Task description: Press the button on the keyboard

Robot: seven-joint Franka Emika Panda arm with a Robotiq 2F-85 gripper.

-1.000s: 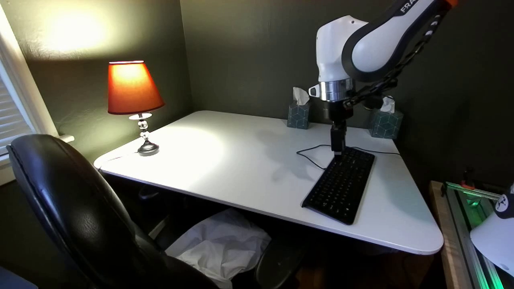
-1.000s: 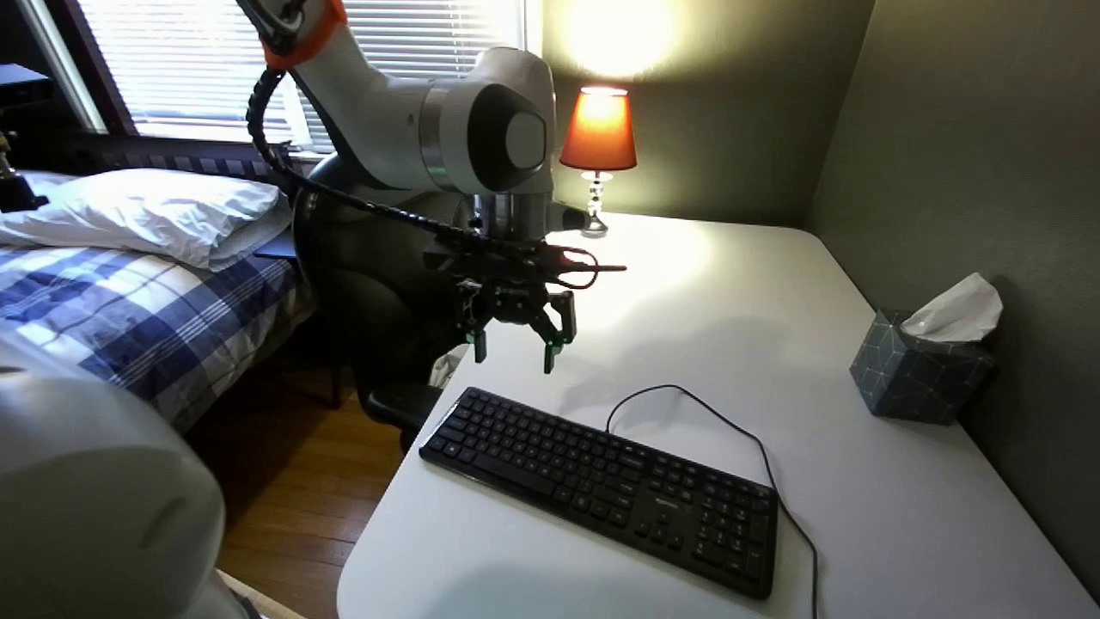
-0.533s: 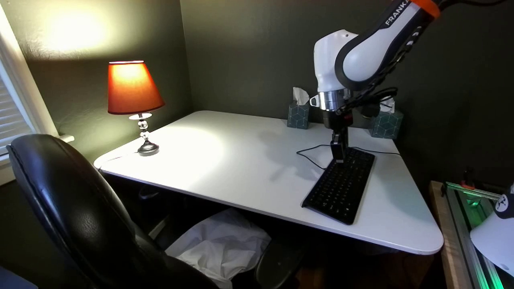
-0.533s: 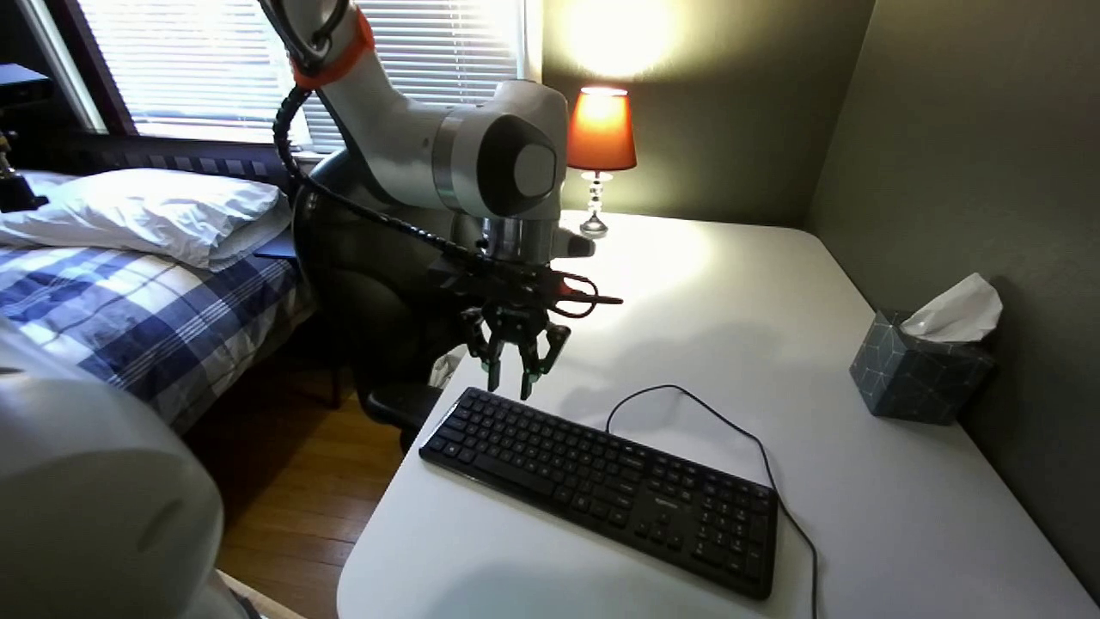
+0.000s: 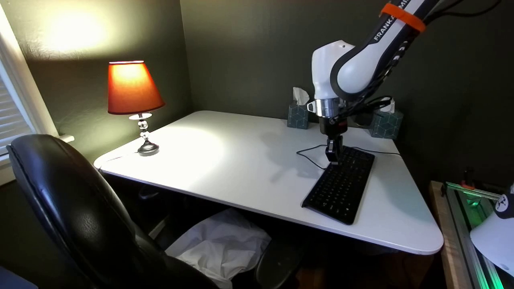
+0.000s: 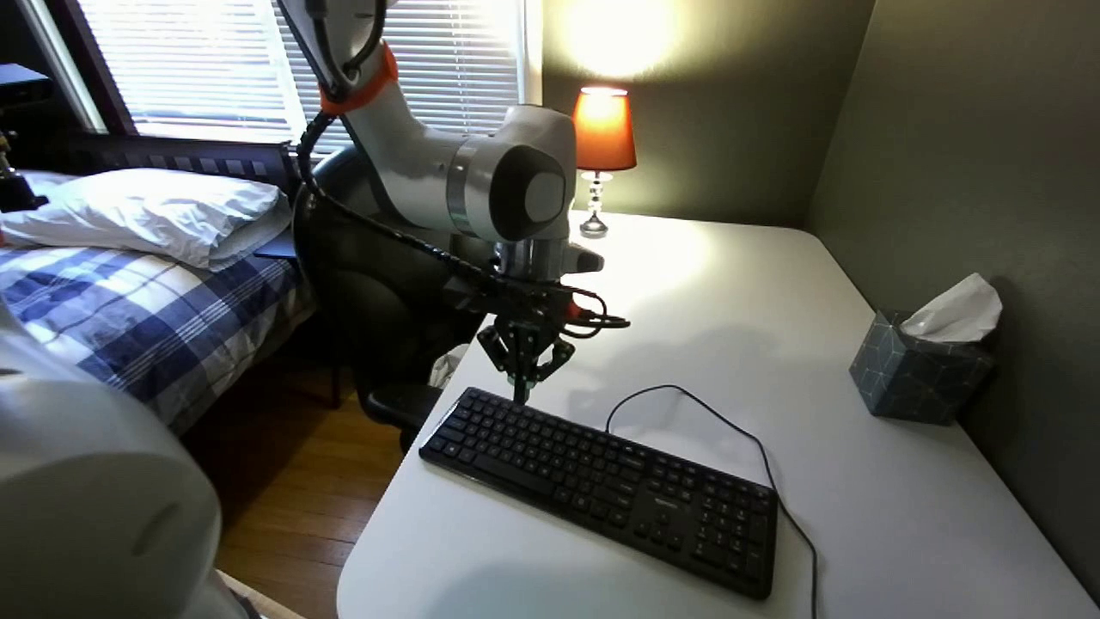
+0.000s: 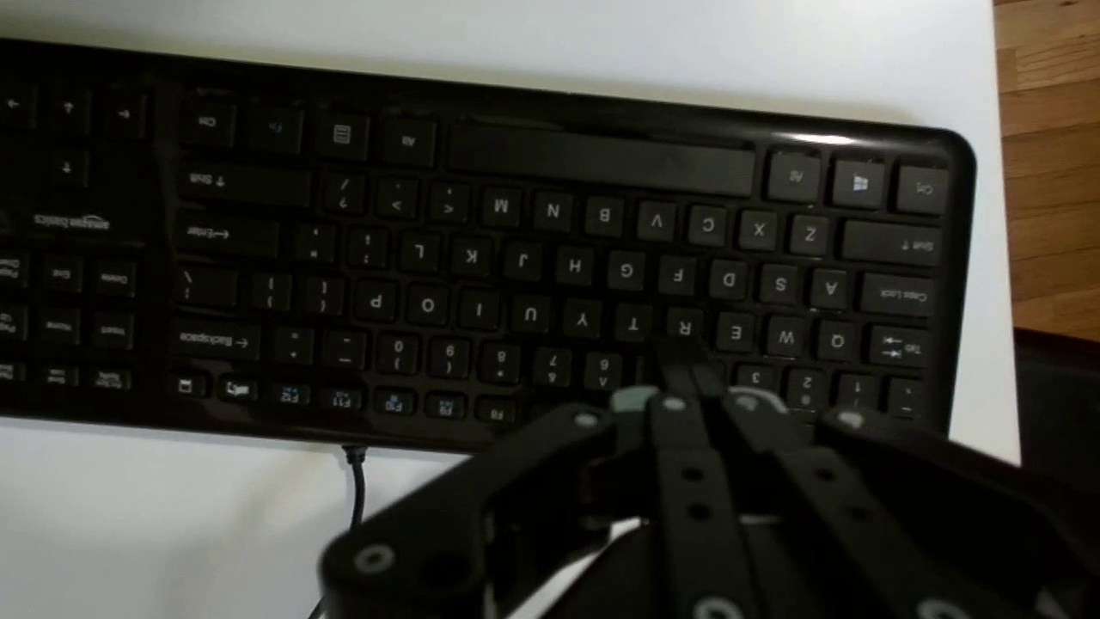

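Observation:
The black keyboard lies flat on the white desk, fully in sight in an exterior view. In the wrist view its lettered keys appear upside down, with the space bar toward the top. My gripper points down over the keyboard's cable-side edge, its fingers brought together with nothing between them. Seen from the wrist, the fingertips cover part of the number row just below the R key and T key. Whether they touch any key I cannot tell. Which key is the button is not shown.
A thin cable runs from the keyboard's far edge across the desk. Two tissue boxes stand by the wall, and a lit red lamp is at the far corner. A black chair stands along the desk's front.
My gripper has gone from wide open to shut. The arm has come down closer to the keyboard and shifted slightly. The keyboard has stayed in place.

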